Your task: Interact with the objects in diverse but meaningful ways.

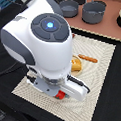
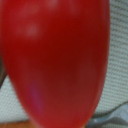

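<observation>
Two grey pots [image 1: 93, 11] past mat, contents unseen; red tomato [image 2: 52, 62] fills wrist view; gripper grip unclear

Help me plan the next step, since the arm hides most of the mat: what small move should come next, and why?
Probably close the pincer on the tomato. The tomato fills the wrist view, so the pincer sits right at it, low over the mat. Whether it already grips the tomato is unclear, so closing would make sure of the hold.
</observation>
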Robot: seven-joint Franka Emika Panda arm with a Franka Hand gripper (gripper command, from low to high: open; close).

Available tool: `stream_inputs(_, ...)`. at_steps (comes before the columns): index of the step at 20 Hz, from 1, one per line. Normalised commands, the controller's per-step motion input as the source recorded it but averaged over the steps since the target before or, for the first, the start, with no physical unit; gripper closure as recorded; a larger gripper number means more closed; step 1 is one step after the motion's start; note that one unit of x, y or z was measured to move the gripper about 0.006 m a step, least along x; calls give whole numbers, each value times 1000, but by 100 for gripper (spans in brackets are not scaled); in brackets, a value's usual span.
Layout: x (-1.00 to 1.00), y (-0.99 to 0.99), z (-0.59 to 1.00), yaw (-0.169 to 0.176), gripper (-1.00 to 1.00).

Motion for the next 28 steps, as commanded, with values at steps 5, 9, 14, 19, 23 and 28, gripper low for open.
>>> stream_inputs(5,103,-222,-216,-54,100)
stream_inputs(9,93,-213,-199,-48,100)
stream_inputs(14,91,-199,-140,-46,100)
stream_inputs(19,42,-79,205,-34,100)
stream_inputs(23,-244,269,986,-8,100)
stream_inputs(28,-689,443,888,0,100)
